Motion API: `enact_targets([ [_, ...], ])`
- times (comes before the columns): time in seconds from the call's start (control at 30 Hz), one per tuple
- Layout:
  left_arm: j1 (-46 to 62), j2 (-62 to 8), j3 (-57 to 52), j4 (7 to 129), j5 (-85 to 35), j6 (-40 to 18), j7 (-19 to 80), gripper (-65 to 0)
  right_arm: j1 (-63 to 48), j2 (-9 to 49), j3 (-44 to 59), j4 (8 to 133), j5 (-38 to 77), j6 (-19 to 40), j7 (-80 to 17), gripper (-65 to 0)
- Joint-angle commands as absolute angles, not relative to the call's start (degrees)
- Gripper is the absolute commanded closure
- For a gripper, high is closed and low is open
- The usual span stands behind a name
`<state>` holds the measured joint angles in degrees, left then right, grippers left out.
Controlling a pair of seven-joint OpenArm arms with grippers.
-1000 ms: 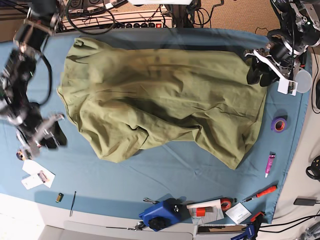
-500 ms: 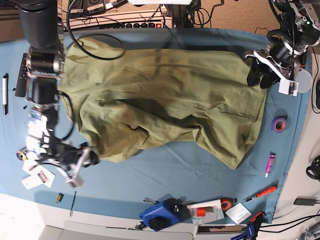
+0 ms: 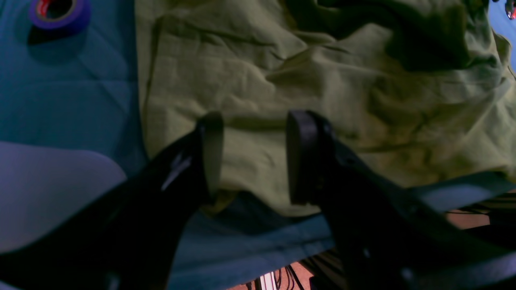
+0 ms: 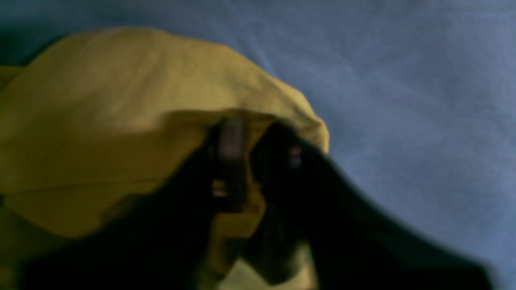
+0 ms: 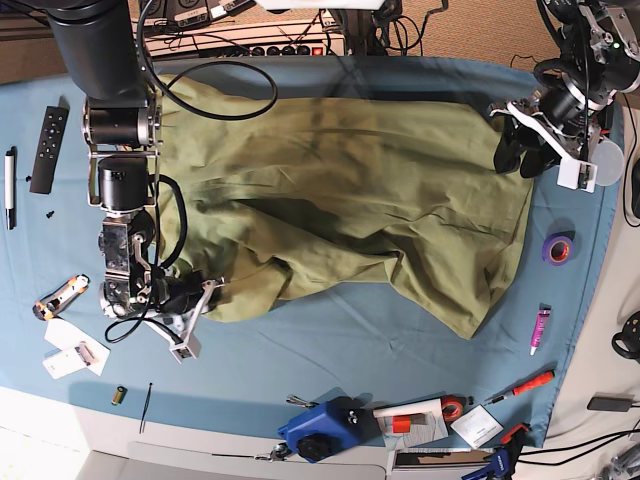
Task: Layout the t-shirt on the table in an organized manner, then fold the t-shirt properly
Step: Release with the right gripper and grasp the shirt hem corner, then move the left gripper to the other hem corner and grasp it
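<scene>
Left gripper (image 3: 254, 157) jaws wide over t-shirt (image 5: 340, 200); right gripper (image 4: 258, 161) jaws pinching hem, wrist view only.

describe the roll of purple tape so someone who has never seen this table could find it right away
Start at the olive-green t-shirt spread across the light-blue table. Go to the shirt's end nearest the left gripper; the roll of purple tape lies flat on bare cloth just past it. It is the only purple ring there, with a reddish inner core.

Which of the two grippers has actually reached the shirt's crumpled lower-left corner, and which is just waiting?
The right gripper, at the t-shirt's bunched corner with fabric between its fingers. The left gripper hangs open over the opposite edge, gripping nothing.
</scene>
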<state>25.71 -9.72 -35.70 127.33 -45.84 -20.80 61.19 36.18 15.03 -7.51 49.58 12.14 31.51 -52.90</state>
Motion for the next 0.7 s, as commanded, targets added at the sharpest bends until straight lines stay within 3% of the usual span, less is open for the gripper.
enact_targets([
  [0.0, 25.7, -10.2, -35.9, 128.1, -46.7, -20.9, 59.9, -26.8, 38.1, 16.0, -7.1, 50.5, 12.0, 31.4, -51.8, 0.0],
  [0.3, 25.7, -10.2, -35.9, 128.1, -46.7, -20.9, 57.3, -26.7, 38.1, 20.0, -4.3, 54.2, 11.3, 27.9, -50.8, 0.0],
  [0.4, 24.8, -10.2, -35.8, 127.9, -46.5, -20.9, 54.3, -22.5, 38.1, 20.9, 0.1, 57.1, 11.8, 27.3, -50.9, 0.0],
  [0.67, 13.5, -10.8, -34.4, 117.7, -46.2, -24.1, 50.4, -20.2, 37.4, 20.9, 6.5, 58.2, 15.2, 27.6, -52.2, 0.0],
])
